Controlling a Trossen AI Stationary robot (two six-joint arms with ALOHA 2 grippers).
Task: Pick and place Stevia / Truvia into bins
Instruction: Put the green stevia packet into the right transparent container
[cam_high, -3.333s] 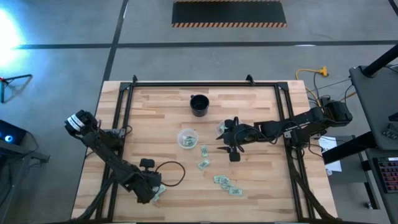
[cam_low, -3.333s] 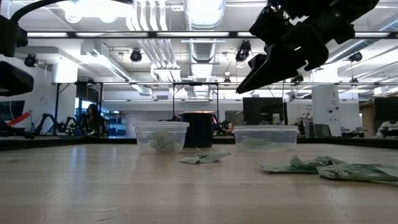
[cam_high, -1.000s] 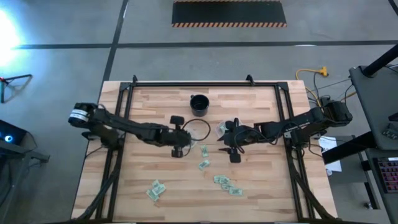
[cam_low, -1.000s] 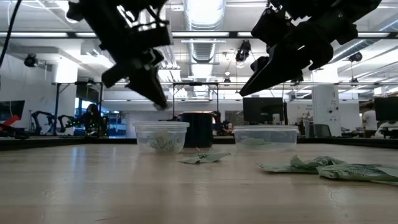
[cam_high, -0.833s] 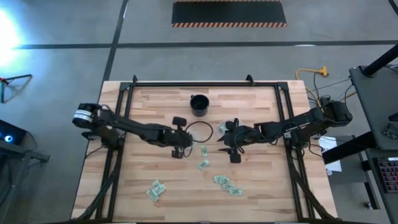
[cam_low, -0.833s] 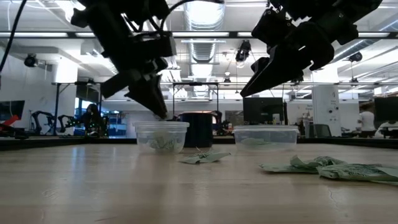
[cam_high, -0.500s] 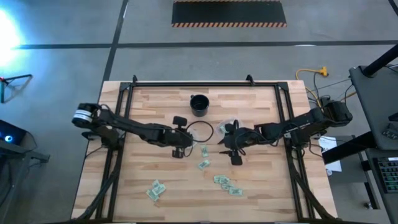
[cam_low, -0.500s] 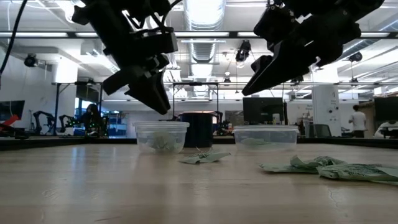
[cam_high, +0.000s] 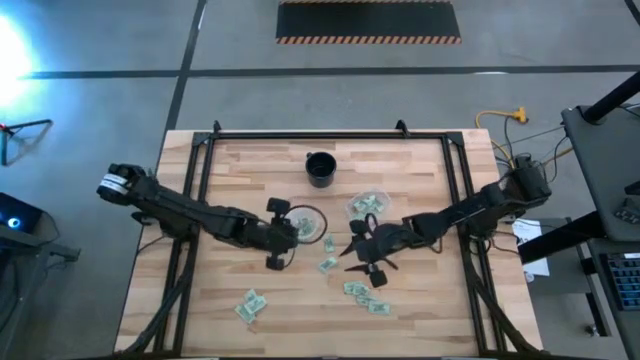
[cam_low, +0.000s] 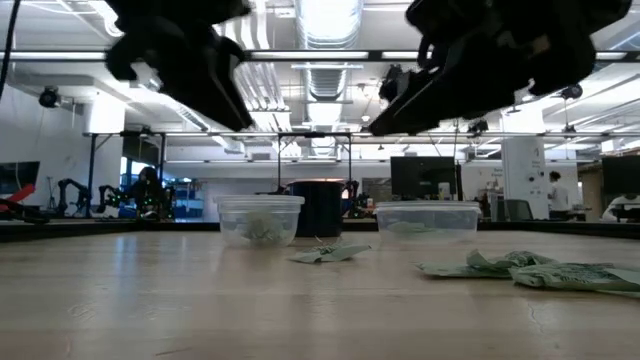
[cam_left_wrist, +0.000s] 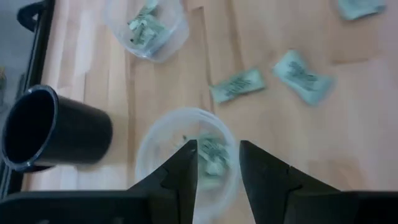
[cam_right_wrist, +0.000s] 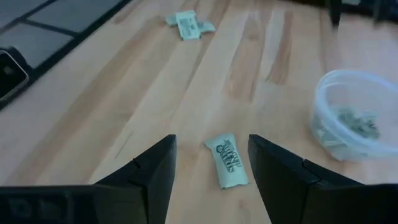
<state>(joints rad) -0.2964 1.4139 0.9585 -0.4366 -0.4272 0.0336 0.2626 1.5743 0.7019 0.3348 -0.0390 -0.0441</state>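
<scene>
Task partway: some Stevia packets binned, several loose on the table (cam_high: 230, 170)
I count packets (cam_left_wrist: 212, 155) in the left cup (cam_high: 309, 223) and more in the right cup (cam_high: 366, 205); loose ones near (cam_high: 327, 264), (cam_high: 365, 297), (cam_high: 249, 305). Left gripper (cam_left_wrist: 217, 163) empty and spread over its cup; right gripper (cam_right_wrist: 211, 163) spread above one packet (cam_right_wrist: 227, 159). Can't count what's in each cup

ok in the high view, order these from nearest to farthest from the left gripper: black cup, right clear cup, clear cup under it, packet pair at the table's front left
From the left gripper:
1. Clear cup, right at it.
2. Black cup, behind it.
3. Right clear cup and front-left packet pair: too close to call.
</scene>
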